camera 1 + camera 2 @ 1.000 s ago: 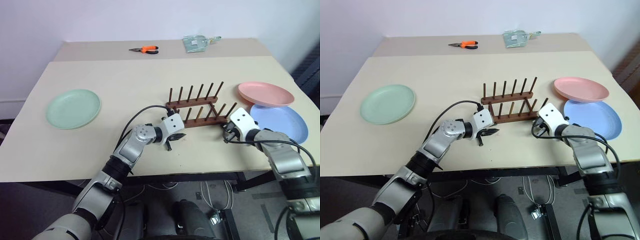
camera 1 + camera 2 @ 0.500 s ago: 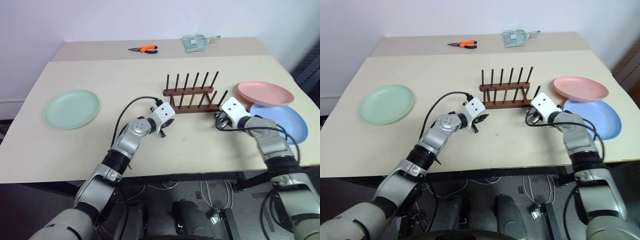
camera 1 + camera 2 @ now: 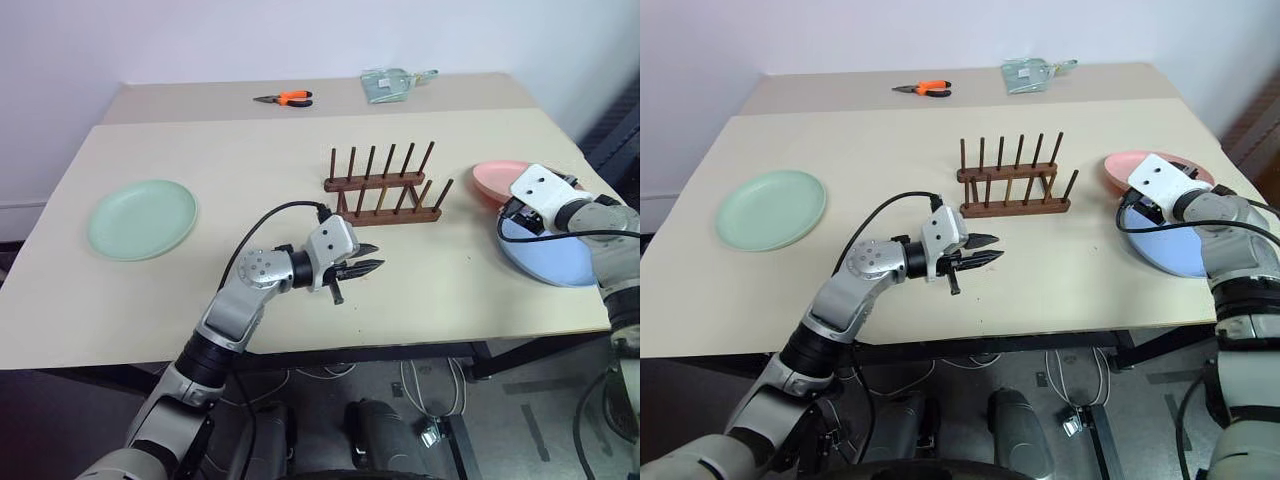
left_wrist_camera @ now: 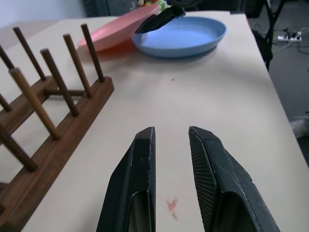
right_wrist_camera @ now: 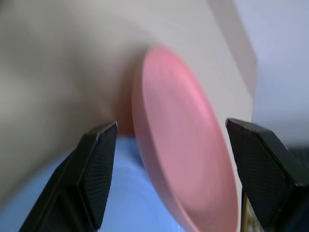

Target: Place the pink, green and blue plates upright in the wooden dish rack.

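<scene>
The wooden dish rack [image 3: 383, 187] stands upright mid-table with no plate in it. A green plate [image 3: 143, 218] lies flat at the far left. At the right edge the pink plate [image 3: 488, 178] rests partly over the blue plate [image 3: 560, 255]. My right gripper [image 5: 171, 125] hovers over those two plates, open wide, with the pink plate's rim [image 5: 183, 154] between its fingers but not touched. My left gripper [image 3: 378, 256] floats in front of the rack, pointing right. Its fingers [image 4: 140, 169] stand a narrow gap apart with nothing in it.
Orange pliers [image 3: 288, 98] and a clear packet [image 3: 392, 85] lie on the back table section. The blue plate reaches close to the table's right edge. Bare tabletop [image 3: 250, 170] runs between the green plate and the rack.
The rack, pushed by my grippers one second ago, now stands farther back by itself. My left gripper rose. My right gripper swung right over the plates and opened.
</scene>
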